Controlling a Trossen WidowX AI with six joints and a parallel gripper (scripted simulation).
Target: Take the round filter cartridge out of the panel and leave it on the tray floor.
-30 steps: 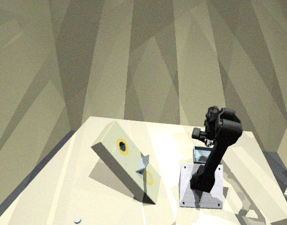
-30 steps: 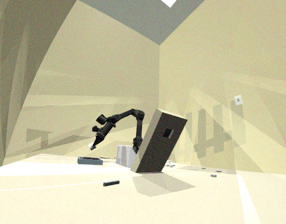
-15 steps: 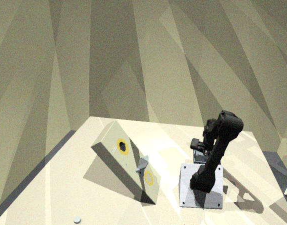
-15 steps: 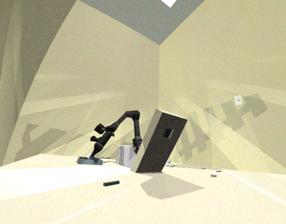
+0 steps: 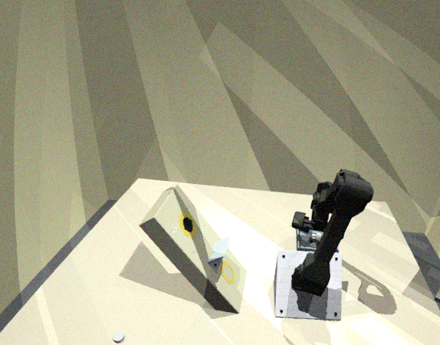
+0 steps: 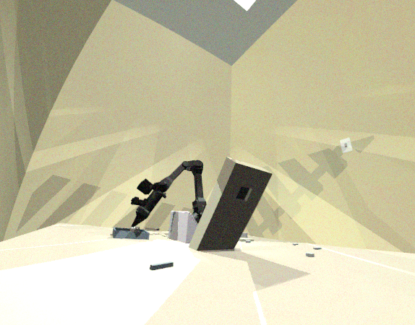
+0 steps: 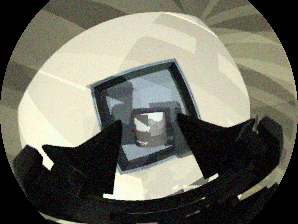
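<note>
The round pale filter cartridge lies on the floor of the small blue-grey tray, seen between my fingers in the wrist view. My gripper points down into the tray with its fingers spread apart on either side of the cartridge, so it is open. The tilted service panel stands to the left, and its yellow-ringed socket is an empty dark hole.
A second yellow ring and a small grey bracket sit lower on the panel. The arm stands on a white base plate. A small disc and a dark bar lie on the table.
</note>
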